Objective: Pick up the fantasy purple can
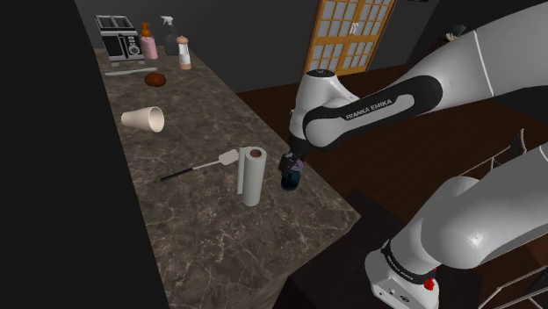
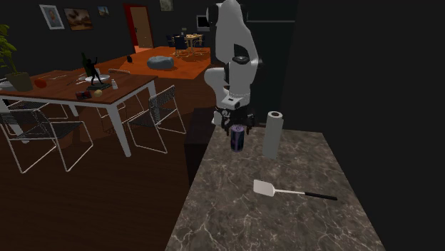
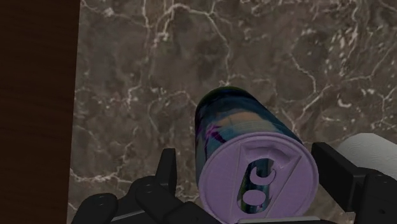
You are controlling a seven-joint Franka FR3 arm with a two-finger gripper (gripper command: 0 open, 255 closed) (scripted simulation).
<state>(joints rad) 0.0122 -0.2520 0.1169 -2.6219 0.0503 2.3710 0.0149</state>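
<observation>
Purple can stands upright on dark marbled tabletop, long axis vertical, lilac lid with pull-tab facing up at the wrist camera. In the wrist view I read the can as end-on, its dark printed side running away toward the tabletop.

It sits close to the tabletop edge, with the dark wood floor just past that edge. In the shoulder view a grey paper towel roll stands just beside it at 9 o'clock. A white spatula lies further out at 9, and a white cup lies on its side at 10 o'clock, well apart. In the second exterior view the can has the roll at 3 o'clock and the spatula at 5 o'clock.

The gripper is spread, with black fingers either side of the can near its lid. I see a strip of marble between one finger and the can wall, so no clamp there. The other finger sits right at the lid rim; I cannot tell if it touches. Nothing is pinched.

The arm arcs over from 4 o'clock in the shoulder view, forearm heading to 9. Its wrist is bent so the gripper points straight down over the can. In the second exterior view the gripper hangs vertically.
</observation>
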